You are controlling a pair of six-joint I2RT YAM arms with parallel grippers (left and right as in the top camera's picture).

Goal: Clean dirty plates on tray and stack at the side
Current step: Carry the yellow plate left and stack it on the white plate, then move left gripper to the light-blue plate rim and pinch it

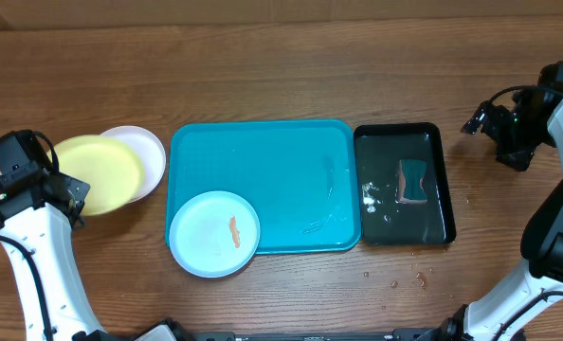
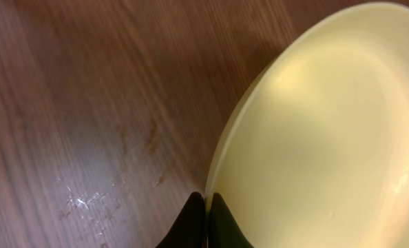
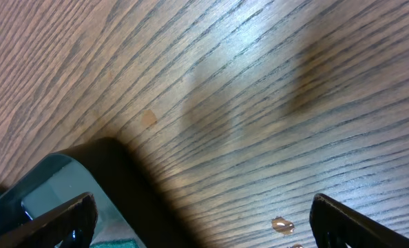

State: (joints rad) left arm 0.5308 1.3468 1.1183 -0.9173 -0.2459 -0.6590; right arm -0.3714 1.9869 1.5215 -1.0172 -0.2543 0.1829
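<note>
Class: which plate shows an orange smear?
The light blue plate, at one corner of the turquoise tray; the yellow plate and white plate, overlapping beside it, show none.

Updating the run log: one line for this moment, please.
left gripper: shut on yellow plate rim, overlapping white plate | right gripper: open | blue plate: on tray, smeared | sponge: in black tray

The big turquoise plastic tray [image 1: 291, 180] lies flat. A light blue round plastic plate [image 1: 201, 242] with an orange smear [image 1: 233, 232] sits on its front left corner. Left of the tray, a pale yellow round plastic plate [image 1: 92, 175] overlaps, but is held above, a white round plastic plate [image 1: 151, 152].
</note>
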